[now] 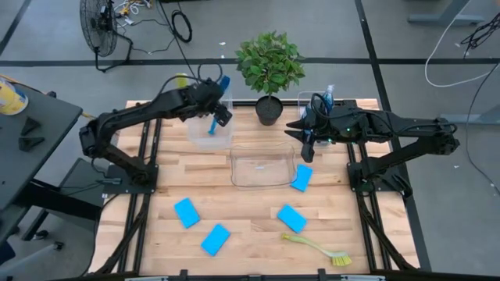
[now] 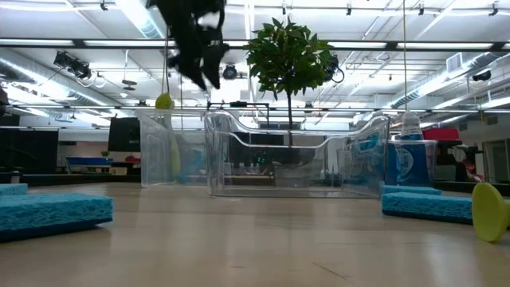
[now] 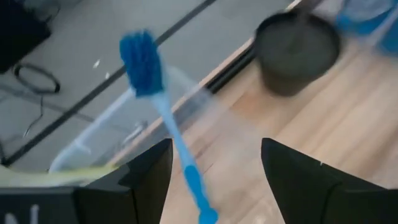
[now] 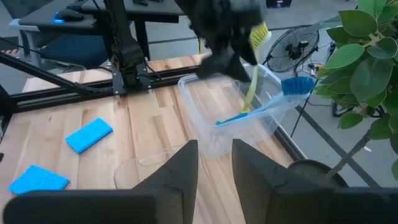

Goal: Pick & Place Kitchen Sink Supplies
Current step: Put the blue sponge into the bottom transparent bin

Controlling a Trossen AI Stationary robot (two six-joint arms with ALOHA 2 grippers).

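My left gripper (image 1: 222,114) (image 3: 216,144) hangs open above the far-left clear bin (image 1: 208,134). In that bin a blue brush (image 3: 163,112) and a yellow-green brush (image 4: 252,74) lean on the rim, heads up. My right gripper (image 1: 306,142) (image 4: 215,144) hovers with a narrow gap between its fingers, holding nothing, near the far right corner of the middle bin (image 1: 262,165). Several blue sponges lie flat on the table (image 1: 186,211) (image 1: 215,240) (image 1: 291,218) (image 1: 301,178). Another yellow-green brush (image 1: 320,248) lies near the table's near edge. A blue-liquid bottle (image 2: 410,155) stands in the far-right bin.
A potted plant (image 1: 269,70) stands at the far edge between the two far bins. The far-right bin (image 1: 332,105) lies under my right arm. The middle bin holds nothing. Bare wood shows between the sponges and along the table's left side.
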